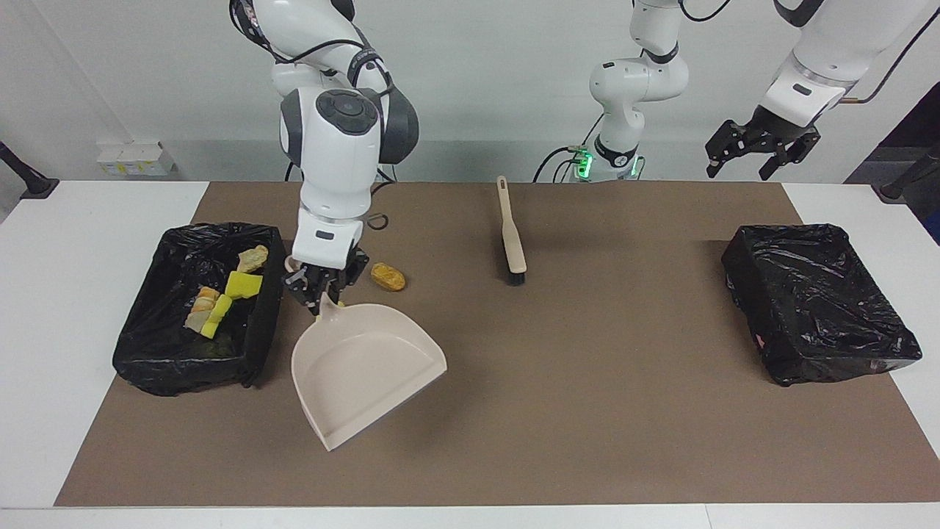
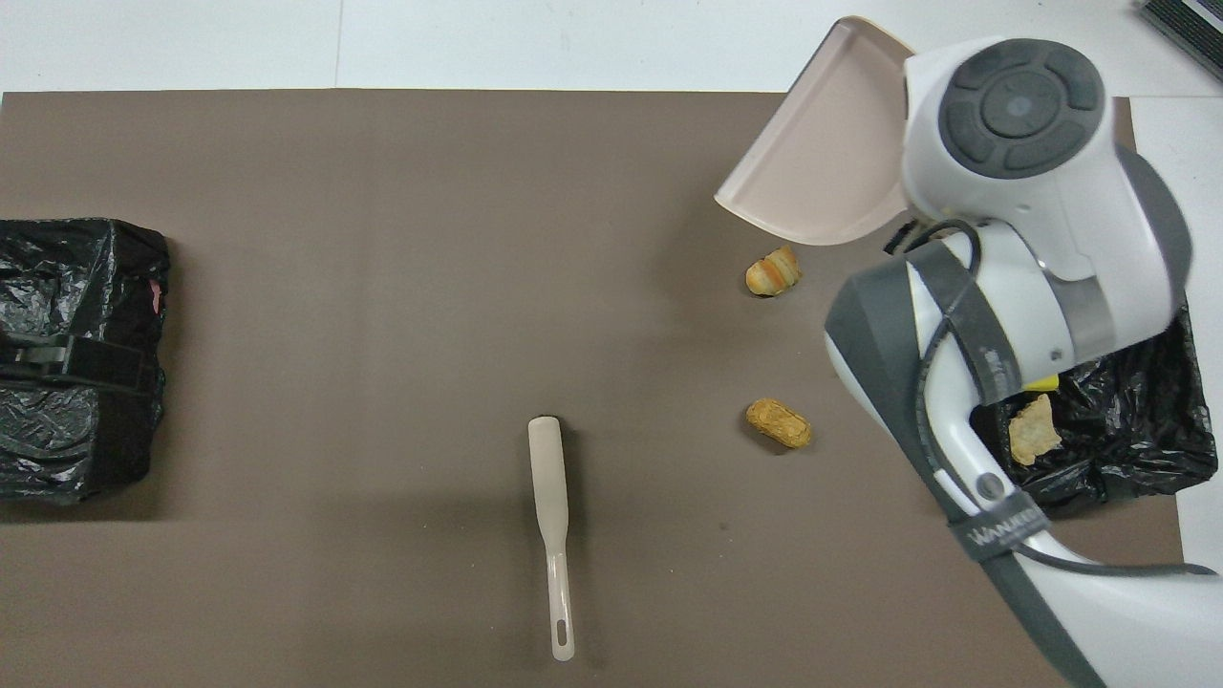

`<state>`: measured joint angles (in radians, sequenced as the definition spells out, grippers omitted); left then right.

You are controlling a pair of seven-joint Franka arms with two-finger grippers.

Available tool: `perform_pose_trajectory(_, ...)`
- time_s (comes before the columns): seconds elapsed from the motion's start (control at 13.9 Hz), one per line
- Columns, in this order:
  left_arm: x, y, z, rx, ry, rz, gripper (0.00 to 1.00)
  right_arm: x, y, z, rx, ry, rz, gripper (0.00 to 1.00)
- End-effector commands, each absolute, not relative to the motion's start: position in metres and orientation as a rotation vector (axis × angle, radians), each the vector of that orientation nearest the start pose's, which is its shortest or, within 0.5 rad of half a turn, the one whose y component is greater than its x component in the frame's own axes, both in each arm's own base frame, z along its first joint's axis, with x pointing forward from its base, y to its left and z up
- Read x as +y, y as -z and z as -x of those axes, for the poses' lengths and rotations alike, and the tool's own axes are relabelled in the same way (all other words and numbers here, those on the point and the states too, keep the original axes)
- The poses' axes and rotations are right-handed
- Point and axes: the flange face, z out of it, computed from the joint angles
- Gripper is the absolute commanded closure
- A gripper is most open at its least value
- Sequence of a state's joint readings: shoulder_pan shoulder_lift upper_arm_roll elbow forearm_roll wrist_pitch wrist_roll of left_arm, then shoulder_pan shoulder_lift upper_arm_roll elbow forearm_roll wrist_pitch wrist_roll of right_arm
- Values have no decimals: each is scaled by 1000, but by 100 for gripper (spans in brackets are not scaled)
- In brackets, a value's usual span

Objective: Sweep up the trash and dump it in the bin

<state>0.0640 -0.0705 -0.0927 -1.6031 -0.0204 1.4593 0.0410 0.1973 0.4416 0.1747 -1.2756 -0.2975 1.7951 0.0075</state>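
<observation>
My right gripper (image 1: 322, 288) is shut on the handle of the beige dustpan (image 1: 363, 371), which hangs tilted and empty over the mat beside the bin (image 1: 183, 364). That black-lined bin (image 2: 1137, 449) holds several scraps of trash (image 1: 220, 297). On the mat lie a tan bread lump (image 1: 387, 276) (image 2: 779, 423) and a striped orange lump (image 2: 772, 271); in the facing view the dustpan (image 2: 822, 162) hides the orange one. My left gripper (image 1: 749, 162) hangs open and empty, high over the left arm's end of the table.
A beige brush (image 1: 512, 239) (image 2: 550, 497) lies on the brown mat (image 1: 587, 411) close to the robots, bristles away from them. A second black-lined bin (image 1: 815, 301) (image 2: 76, 430) sits at the left arm's end.
</observation>
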Motion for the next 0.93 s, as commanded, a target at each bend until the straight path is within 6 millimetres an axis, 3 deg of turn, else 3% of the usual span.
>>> perform_pose_trajectory(0.0,-23,-648,-522,121,-112,3140,0,269,-500,-662,-364,191,3253,100)
perform_pose_trajectory(0.22,-21,-647,-523,127,-87,3146,0,333,-468,-652,-80,137,3164,100)
perform_pose_trajectory(0.43,-24,-647,-522,139,-87,3146,0,386,-412,-650,63,123,3120,100)
perform_pose_trajectory(0.57,-26,-647,-522,127,-80,3147,0,417,-391,-647,99,116,3106,100)
perform_pose_trajectory(0.72,-28,-646,-522,120,-80,3146,0,436,-377,-640,93,101,3098,100)
perform_pose_trajectory(0.86,-33,-643,-531,131,37,3148,0,458,-370,-625,44,69,3078,100)
